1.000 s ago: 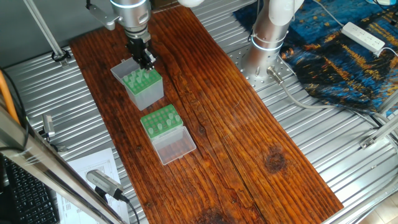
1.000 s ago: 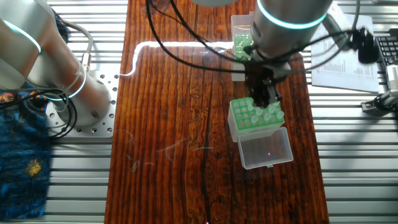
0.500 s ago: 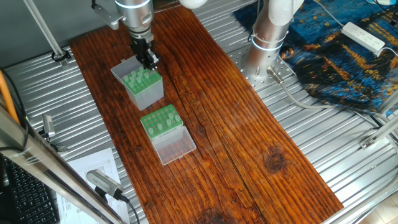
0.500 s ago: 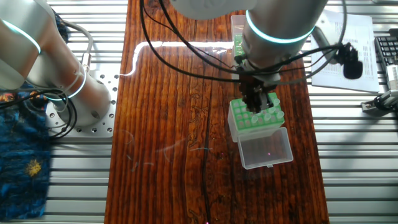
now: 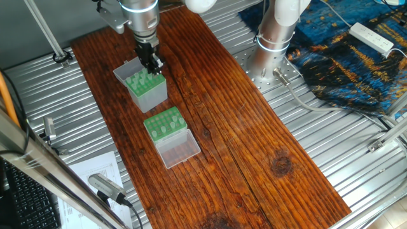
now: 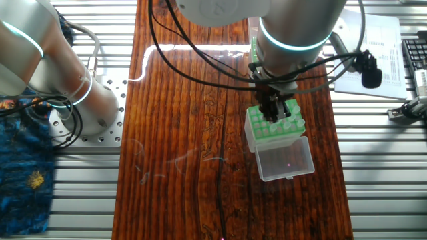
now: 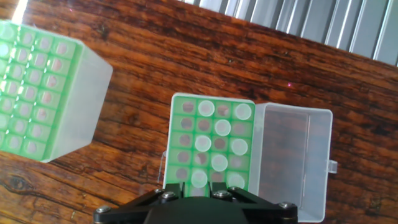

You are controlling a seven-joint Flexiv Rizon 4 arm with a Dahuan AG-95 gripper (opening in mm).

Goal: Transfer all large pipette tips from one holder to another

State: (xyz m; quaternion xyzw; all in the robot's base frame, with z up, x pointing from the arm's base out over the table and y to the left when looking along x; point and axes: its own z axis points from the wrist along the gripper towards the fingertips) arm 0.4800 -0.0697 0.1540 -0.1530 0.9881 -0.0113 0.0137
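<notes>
Spanning one fixed view from upper left to lower right, a dark wooden tabletop [image 5: 254,127] carries both containers near its upper-left end. The robot arm [image 6: 293,27] enters from the top of the other fixed view and points downward.

One holder [image 5: 147,92], with translucent grey sides and a green perforated top plate, sits at the left edge of the hand view. Most of its holes there look dark and unfilled; those at the upper-left corner are washed out by glare.

Just beside it, apart and not touching, lies an equally tall green rack [image 7: 211,98], at the lower centre of the hand view. Its clear hinged lid [image 7: 292,155] is folded fully open and sticks out above the wood to the right of the rack.

The gripper [image 5: 154,63] hangs above the containers. It overlaps the rack's far edge in one fixed view and its top in the other, so the rack lies directly beneath it. Its two fingertips show in the hand view, with a small gap between them.

The large pipette tips [image 7: 222,127] stand upright in the rack, about eight pale round openings scattered among empty holes.
</notes>
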